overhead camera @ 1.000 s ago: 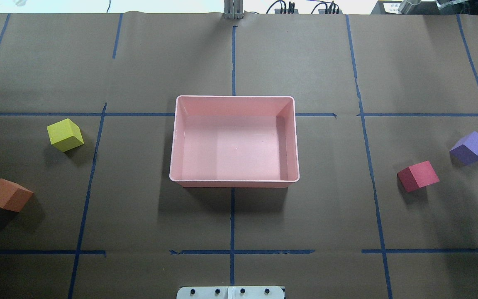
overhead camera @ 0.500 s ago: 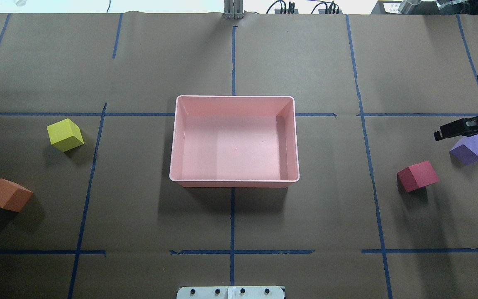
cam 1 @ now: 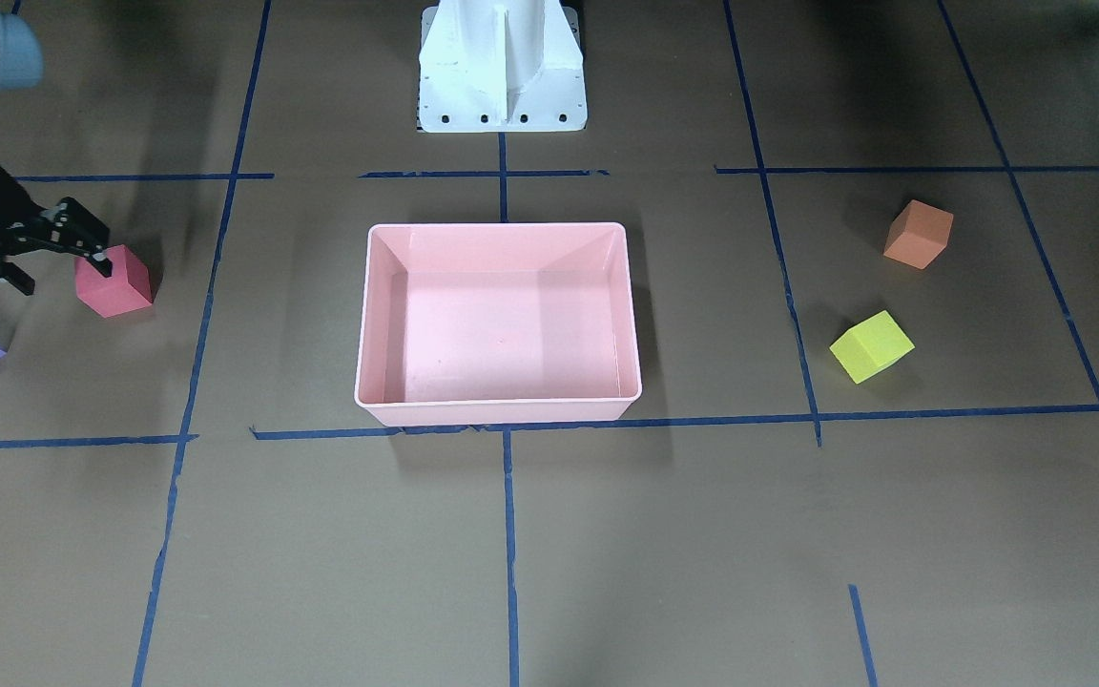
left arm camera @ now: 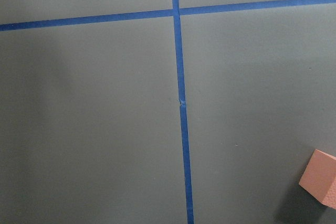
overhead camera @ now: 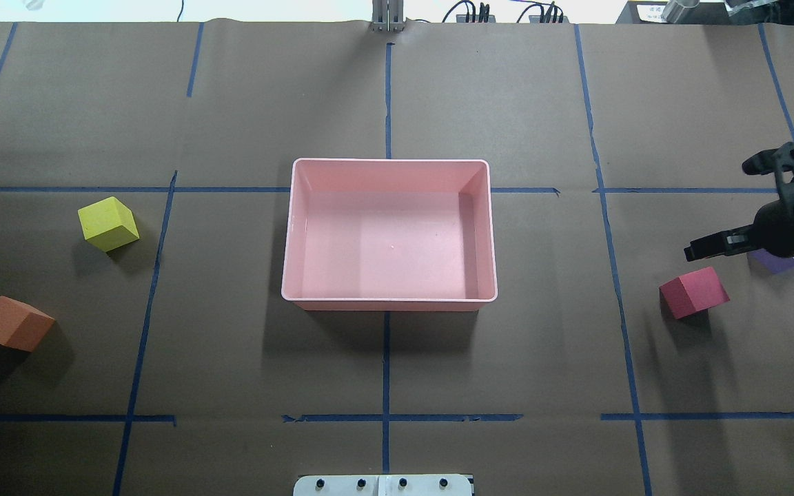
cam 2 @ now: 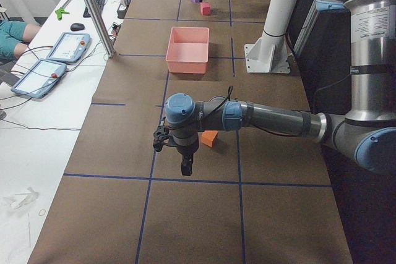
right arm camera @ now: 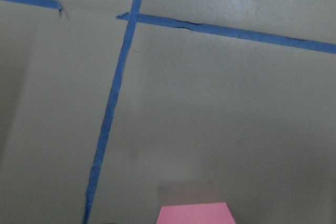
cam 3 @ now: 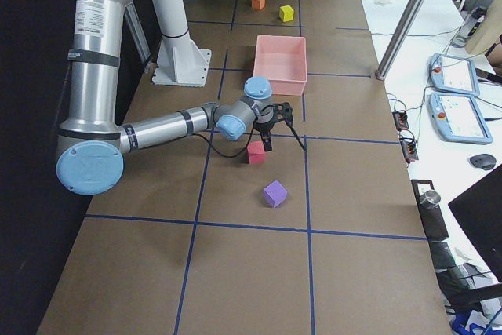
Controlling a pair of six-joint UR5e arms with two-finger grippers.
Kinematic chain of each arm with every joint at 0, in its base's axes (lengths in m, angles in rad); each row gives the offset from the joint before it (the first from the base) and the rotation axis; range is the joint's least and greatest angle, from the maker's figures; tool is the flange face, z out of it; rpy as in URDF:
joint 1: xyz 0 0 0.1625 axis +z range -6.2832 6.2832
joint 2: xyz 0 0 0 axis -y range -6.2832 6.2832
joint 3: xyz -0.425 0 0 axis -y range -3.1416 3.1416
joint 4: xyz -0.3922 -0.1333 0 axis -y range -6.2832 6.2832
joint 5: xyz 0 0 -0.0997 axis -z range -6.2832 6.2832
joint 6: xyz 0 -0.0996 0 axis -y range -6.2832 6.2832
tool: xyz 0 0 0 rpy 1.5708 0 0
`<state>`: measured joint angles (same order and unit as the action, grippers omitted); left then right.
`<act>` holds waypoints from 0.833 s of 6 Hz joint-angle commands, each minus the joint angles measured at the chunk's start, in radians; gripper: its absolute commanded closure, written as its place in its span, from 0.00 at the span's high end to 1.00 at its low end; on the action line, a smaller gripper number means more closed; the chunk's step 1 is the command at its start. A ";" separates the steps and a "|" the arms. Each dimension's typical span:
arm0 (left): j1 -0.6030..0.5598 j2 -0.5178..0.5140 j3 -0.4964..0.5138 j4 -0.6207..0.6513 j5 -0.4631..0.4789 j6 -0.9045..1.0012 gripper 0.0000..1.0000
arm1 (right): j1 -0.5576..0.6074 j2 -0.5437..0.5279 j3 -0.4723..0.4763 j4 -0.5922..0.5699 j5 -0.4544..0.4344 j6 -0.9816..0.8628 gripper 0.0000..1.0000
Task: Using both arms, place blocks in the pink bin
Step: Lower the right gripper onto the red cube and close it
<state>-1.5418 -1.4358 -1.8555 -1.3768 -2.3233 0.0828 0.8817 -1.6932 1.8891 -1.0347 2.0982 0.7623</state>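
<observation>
The pink bin [overhead camera: 287,234] sits empty at the table's middle; it also shows in the front view [cam 1: 362,315]. The red block [overhead camera: 693,292] and purple block [overhead camera: 777,262] lie to its right, the yellow-green block [overhead camera: 108,223] and orange block [overhead camera: 15,323] to its left. My right gripper [overhead camera: 719,208] is open and empty, above the table just beyond the red block [cam 1: 114,281], and partly covers the purple block. The red block's top edge shows in the right wrist view [right arm camera: 194,214]. My left gripper [cam 2: 185,166] hangs beside the orange block [cam 2: 209,138]; I cannot tell whether it is open.
The white robot base [cam 1: 502,67] stands at the near table edge in front of the bin. Blue tape lines cross the brown table cover. Tablets and cables lie on a side table [cam 2: 55,60] beyond the far edge.
My right gripper has come further in from the right edge, over the purple block and toward the red block. No block has moved.
</observation>
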 commanded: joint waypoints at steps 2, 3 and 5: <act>-0.001 0.000 -0.001 0.001 0.001 0.000 1.00 | -0.082 -0.002 -0.057 0.001 -0.029 -0.001 1.00; 0.000 0.000 -0.001 0.001 -0.001 0.000 1.00 | -0.111 0.000 -0.112 0.004 -0.029 -0.008 1.00; -0.001 0.000 -0.002 -0.001 -0.001 0.000 1.00 | -0.118 0.012 -0.114 0.004 -0.029 -0.009 0.63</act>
<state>-1.5422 -1.4358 -1.8572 -1.3764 -2.3239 0.0828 0.7672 -1.6884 1.7758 -1.0310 2.0687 0.7534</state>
